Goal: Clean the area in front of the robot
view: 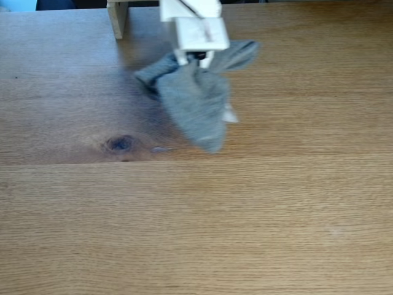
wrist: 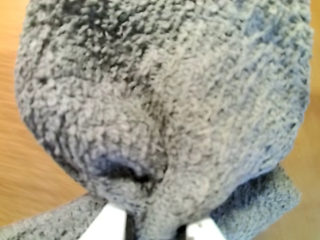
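Observation:
The white robot arm reaches down from the top of the fixed view. Its gripper is shut on a grey cloth that hangs bunched below it over the wooden table. A white tag pokes out at the cloth's right side. In the wrist view the fuzzy grey cloth covers almost everything, and the two white fingers clamp it at the bottom edge. A dark stain and a small wet-looking smear lie on the table left of the cloth's lower end.
A pale wooden post stands on the table at the top, left of the arm. The wood surface stretches wide toward the front and right.

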You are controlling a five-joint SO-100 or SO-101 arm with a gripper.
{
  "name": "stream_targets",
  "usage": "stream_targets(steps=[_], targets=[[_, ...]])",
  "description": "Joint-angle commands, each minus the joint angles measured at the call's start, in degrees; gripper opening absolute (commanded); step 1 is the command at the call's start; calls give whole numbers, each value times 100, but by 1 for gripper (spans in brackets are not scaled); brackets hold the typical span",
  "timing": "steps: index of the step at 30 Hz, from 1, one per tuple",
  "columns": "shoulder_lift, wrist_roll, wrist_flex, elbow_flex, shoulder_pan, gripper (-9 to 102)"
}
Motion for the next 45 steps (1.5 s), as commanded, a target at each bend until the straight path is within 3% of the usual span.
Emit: stream_targets(steps=[1, 5, 10, 16, 19, 27, 33, 39, 45], targets=[[-325, 246, -1134, -264, -765, 0], [-1327, 378, -2698, -334, -1195, 0], [-2689, 352, -4983, -343, -967, 0], [-4157, 18, -6091, -378, -299, 0], [-4825, -272, -6064, -782, 44, 0], [-6363, -782, -4641, -3604, 1213, 0], [-7233, -817, -2962, -6161, 2197, 0], [-7084, -466, -633, -7137, 2997, 0], [-6284, -158, 1907, -7137, 2610, 0]])
